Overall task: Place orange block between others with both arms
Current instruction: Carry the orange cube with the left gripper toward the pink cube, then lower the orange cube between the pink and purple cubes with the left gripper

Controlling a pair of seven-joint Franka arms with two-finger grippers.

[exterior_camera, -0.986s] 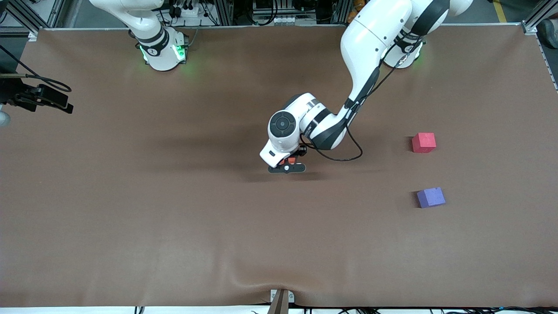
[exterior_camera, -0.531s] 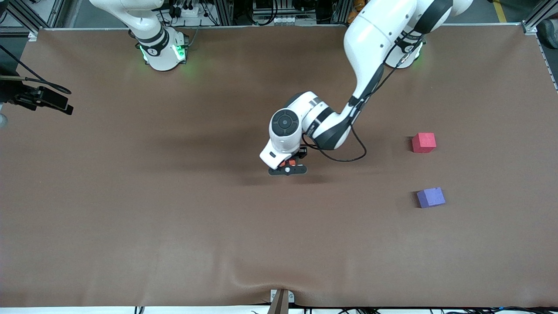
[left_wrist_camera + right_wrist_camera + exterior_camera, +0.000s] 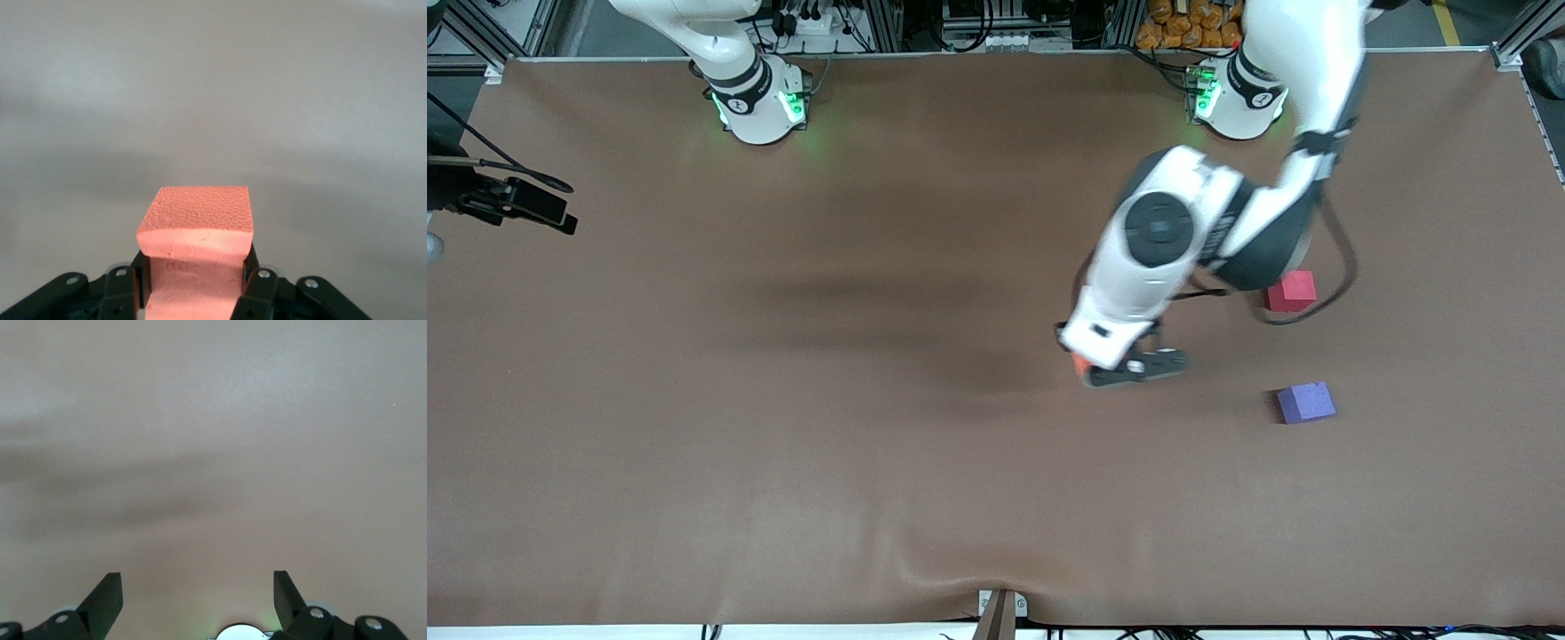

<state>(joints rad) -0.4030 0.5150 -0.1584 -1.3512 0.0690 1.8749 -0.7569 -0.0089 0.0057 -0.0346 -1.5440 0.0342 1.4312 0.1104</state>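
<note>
The purple block [image 3: 1305,402] lies nearest the front camera, toward the left arm's end of the table [image 3: 783,462]. At about ten o'clock from it, up in the air over bare table, the left gripper [image 3: 1129,369] is clamped on the orange block [image 3: 1080,364]; the left wrist view shows both fingers [image 3: 257,293] pressed against the block's [image 3: 197,233] sides. At twelve o'clock from the purple block, farther back, sits the red block [image 3: 1291,291], partly covered by the left arm. The right gripper [image 3: 197,593] waits with its jaws spread wide over bare table.
</note>
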